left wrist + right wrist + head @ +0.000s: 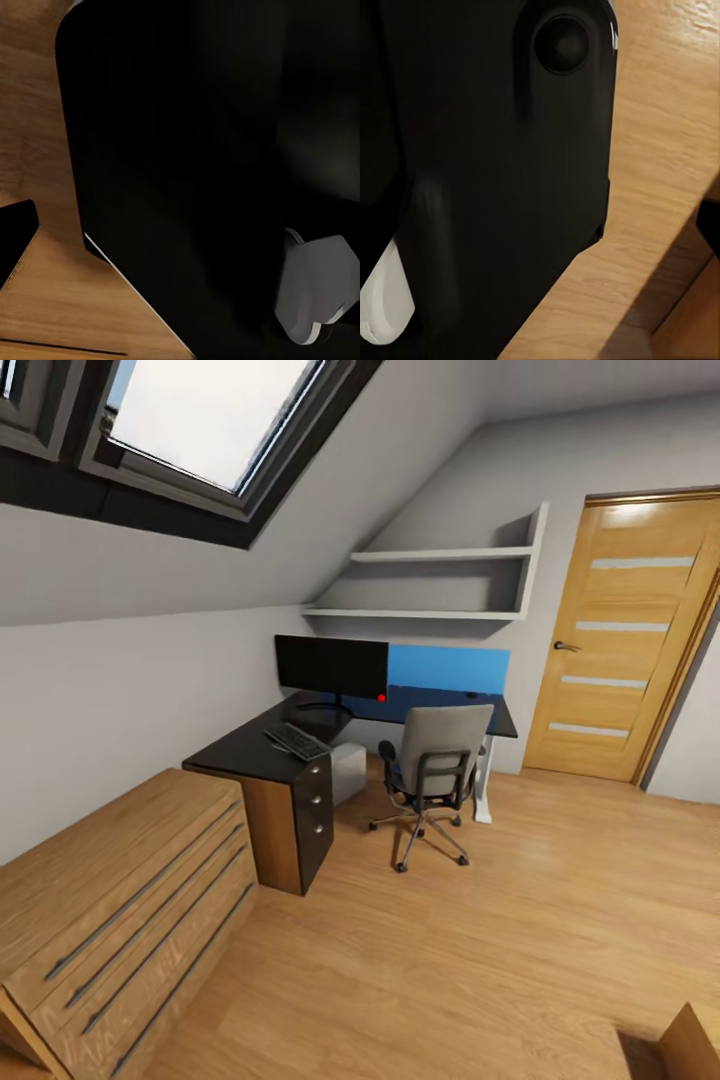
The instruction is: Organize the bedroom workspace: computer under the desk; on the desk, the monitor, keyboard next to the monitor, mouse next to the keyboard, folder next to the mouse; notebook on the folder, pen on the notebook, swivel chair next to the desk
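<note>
From the head camera I see the bedroom corner under the sloped ceiling. The desk (pixel 250 745), my work surface, stands well ahead of me, against the far wall and the left wall. The monitor (pixel 330 666) stands upright at its back corner, red dot at the lower right. The keyboard (pixel 297 741) lies on the black top in front of the monitor, angled toward the drawer end. The computer (pixel 349 772), a pale box, sits on the floor under the surface, just beside the black drawers (pixel 314 810). The swivel chair (pixel 432 772) stands on the wooden floor (pixel 450 940) with its grey back turned to me, close to the surface's right part and its blue back panel (pixel 448 668). I cannot tell whether anything lies on its seat. A light-wood dresser (pixel 110 920) stands nearer to me on the left, and a wooden door (pixel 625 640) is closed on the right.

Both wrist cameras look at dark robot bodywork over the floor, so I cannot tell whether either tool is spread or pressed together.
</note>
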